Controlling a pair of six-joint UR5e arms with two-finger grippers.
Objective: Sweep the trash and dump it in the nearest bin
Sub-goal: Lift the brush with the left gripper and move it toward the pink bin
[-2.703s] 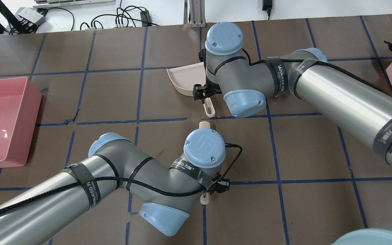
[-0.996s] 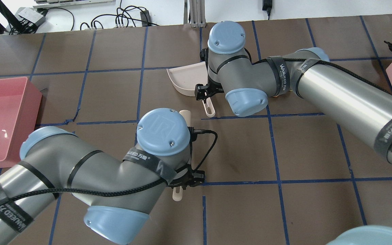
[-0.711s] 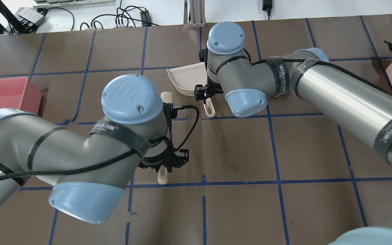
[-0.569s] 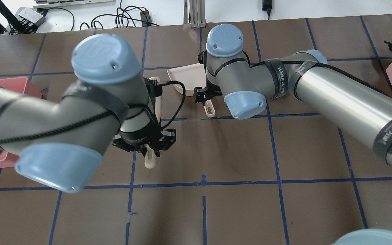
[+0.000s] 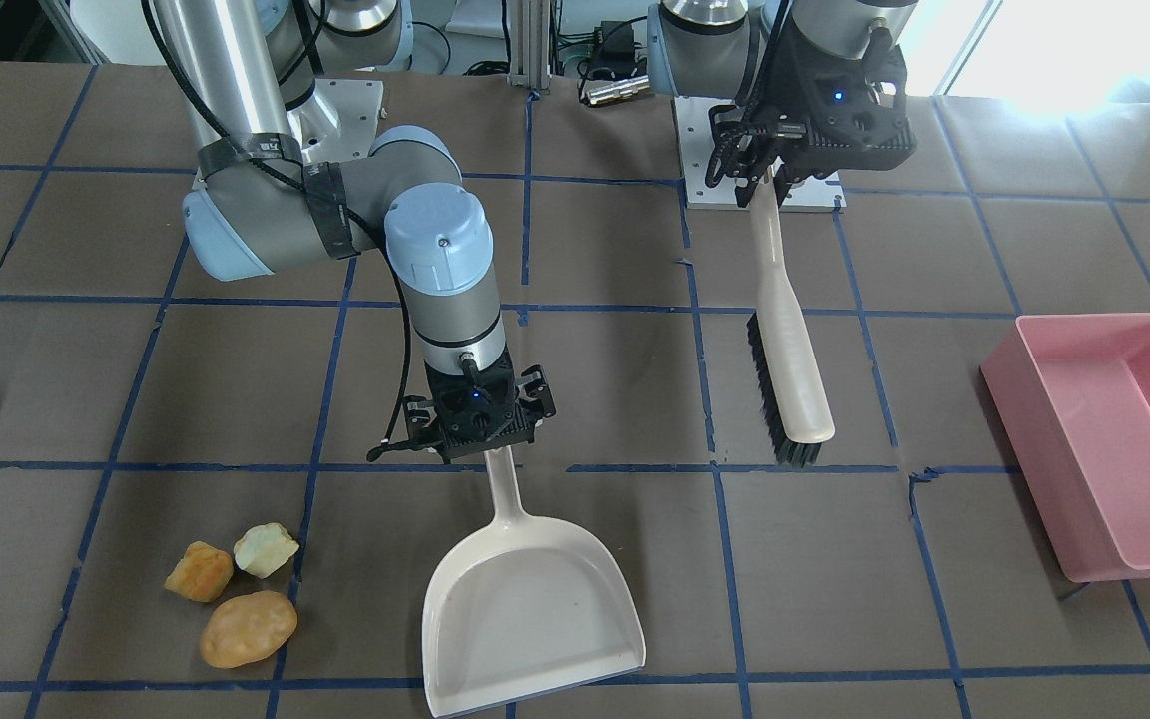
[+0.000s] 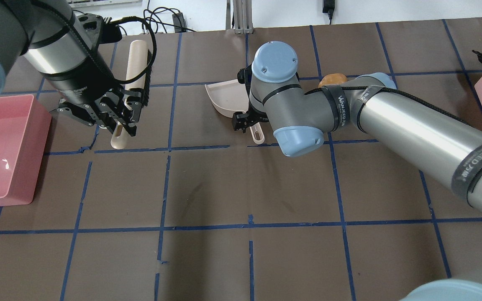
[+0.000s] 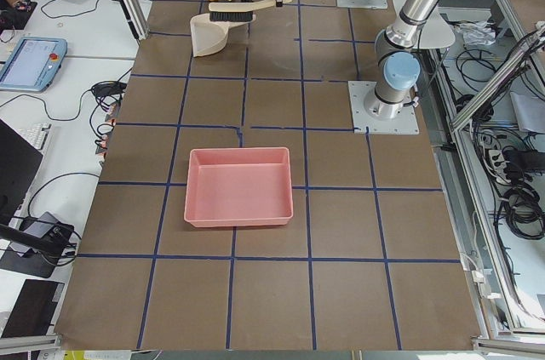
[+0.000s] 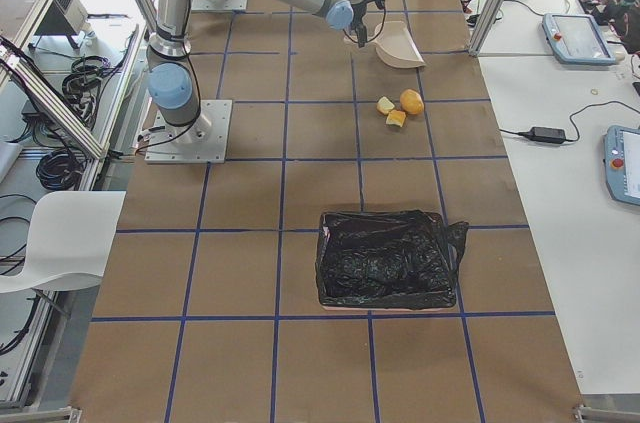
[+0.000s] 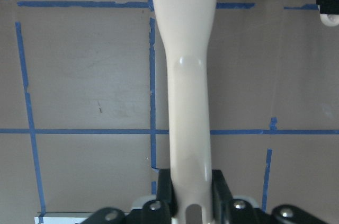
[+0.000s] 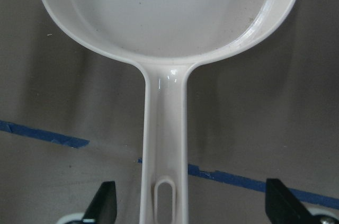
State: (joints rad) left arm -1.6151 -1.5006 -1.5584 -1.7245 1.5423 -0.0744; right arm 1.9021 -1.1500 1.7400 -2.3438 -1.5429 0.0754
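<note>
Since a moment ago, we see the left arm has swung up and away from the middle of the table [image 5: 585,250], carrying the brush [image 5: 793,369] toward the side where the pink bin [image 5: 1134,429] stands. The right arm has barely shifted. The left gripper [image 5: 763,178] is clamped on the brush's handle near its end, with the black bristles facing the table. The right gripper [image 5: 495,447] sits over the dustpan's handle, and as far as the wrist view lets us judge, its jaws stand apart on either side without touching it. The dustpan lies flat, mouth turned away from the robot. The trash lies on the table on the dustpan's far side from the brush, near it but apart: an orange-brown lump [image 5: 248,628], a golden-brown chunk [image 5: 199,571] and a pale yellow-green chunk [image 5: 266,549], bunched close together. From the right-end view we place them between the dustpan and the black-lined bin [image 8: 388,258].
</note>
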